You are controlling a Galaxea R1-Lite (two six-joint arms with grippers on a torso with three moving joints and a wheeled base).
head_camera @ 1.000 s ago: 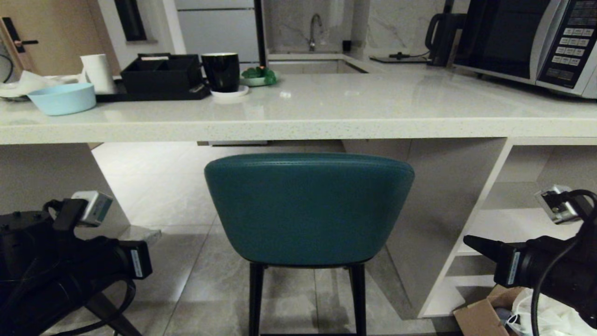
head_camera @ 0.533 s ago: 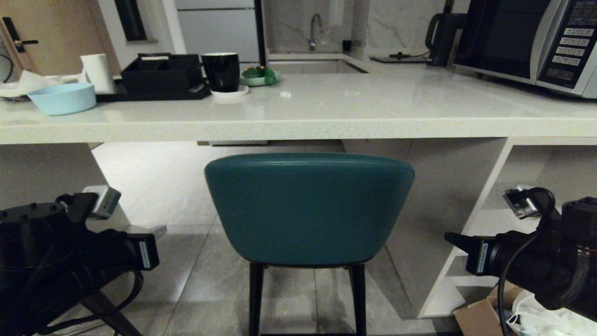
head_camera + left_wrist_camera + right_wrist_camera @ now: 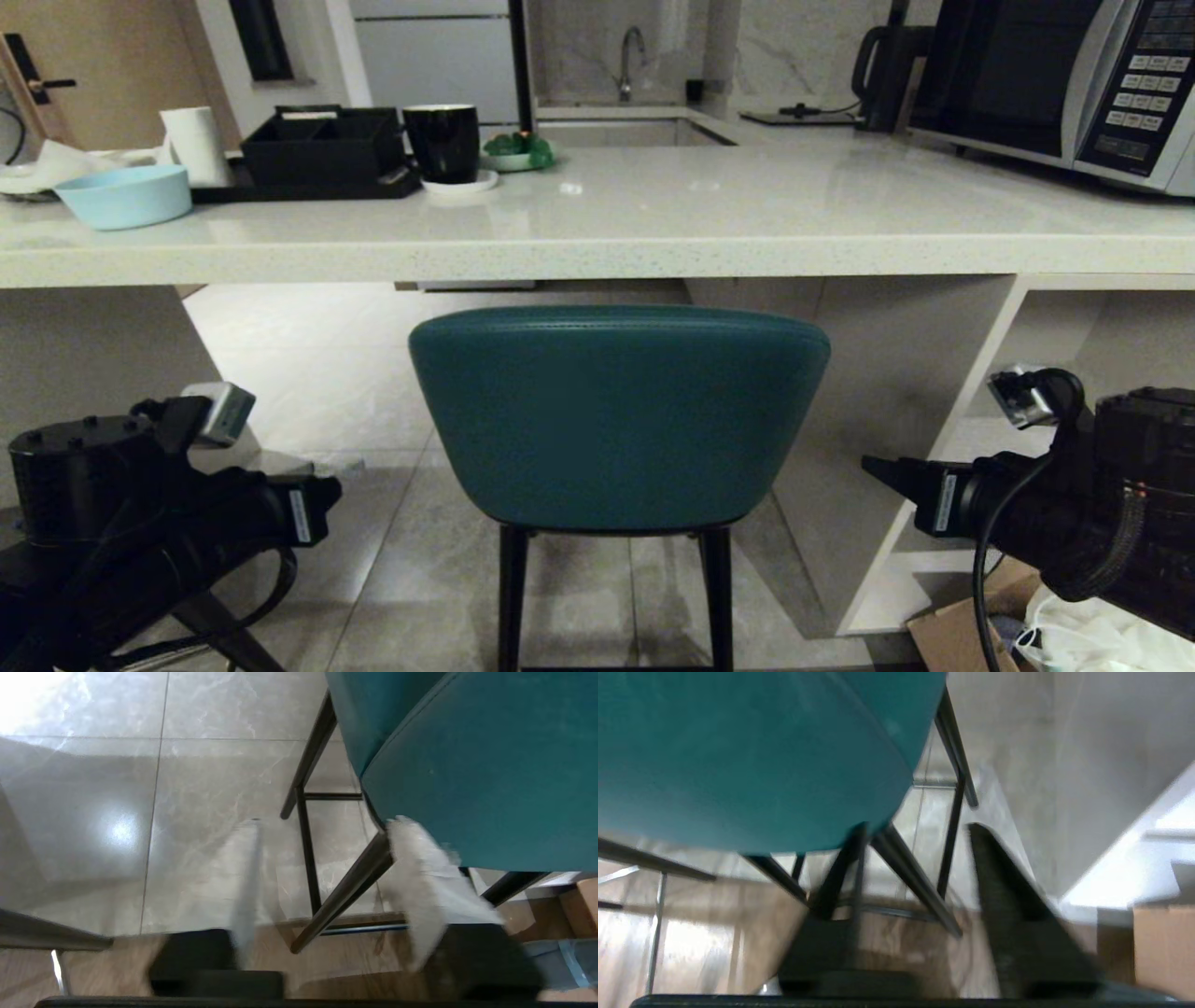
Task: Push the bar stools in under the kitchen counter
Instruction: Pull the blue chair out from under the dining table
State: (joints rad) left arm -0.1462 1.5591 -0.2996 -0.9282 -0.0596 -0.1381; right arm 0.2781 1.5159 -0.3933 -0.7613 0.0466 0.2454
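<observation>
We saw open floor [image 3: 392, 560] flanking teal stool [image 3: 616, 420]; white panel [image 3: 887, 411] crowded right gripper [image 3: 882, 469]; counter edge [image 3: 597, 259] capped headroom.

The head camera looks forward and down at the teal stool [image 3: 618, 420] before the kitchen counter [image 3: 597, 252], while 2 wrist cameras look down from close beside it, 1 on each side, sharing its back and black legs.

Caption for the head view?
Teal stool faces the counter, left tool and right tool flanking its back.
</observation>
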